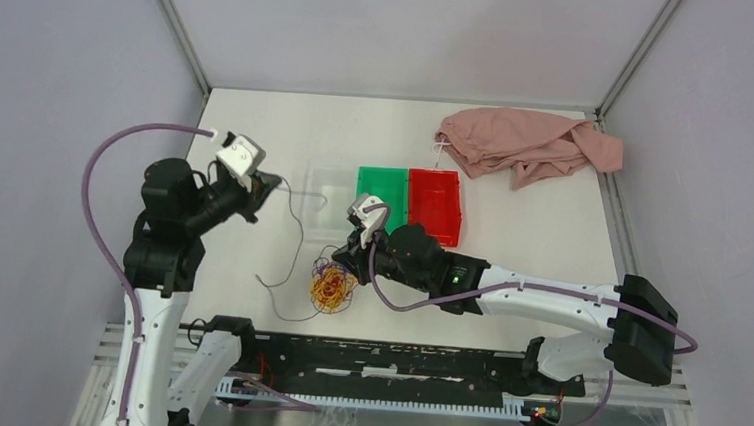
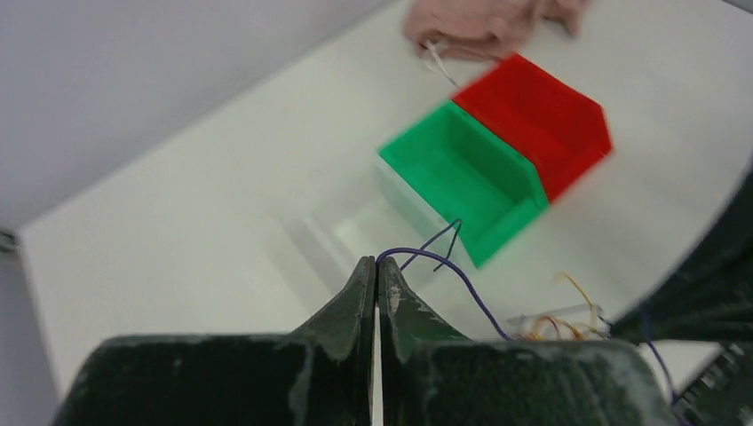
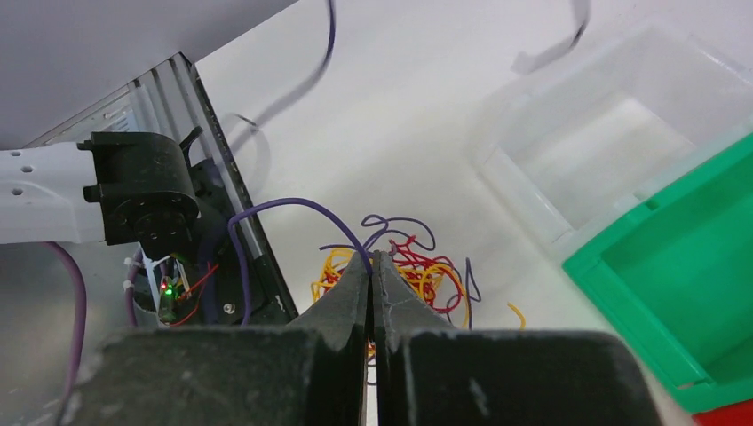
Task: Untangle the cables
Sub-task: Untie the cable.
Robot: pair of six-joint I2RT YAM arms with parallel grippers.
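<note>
The cables (image 1: 331, 288) lie bunched in a tangle at the near middle of the table (image 1: 531, 244), just near of the clear bin (image 1: 329, 192). The left gripper (image 2: 377, 271), raised at far left, has its jaws pressed together on a purple strand (image 2: 462, 280) trailing back toward the tangle. The right gripper (image 3: 370, 259), at the tangle's far edge, pinches a purple loop (image 3: 284, 204). Risk: pulling apart could cinch knots tighter, drag the whole bunch along, or let thin wire slip from either pinch.

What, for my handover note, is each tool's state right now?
Left tool: closed, holding a loose purple cable.
Right tool: closed, pinching a purple strand from the tangle.
</note>
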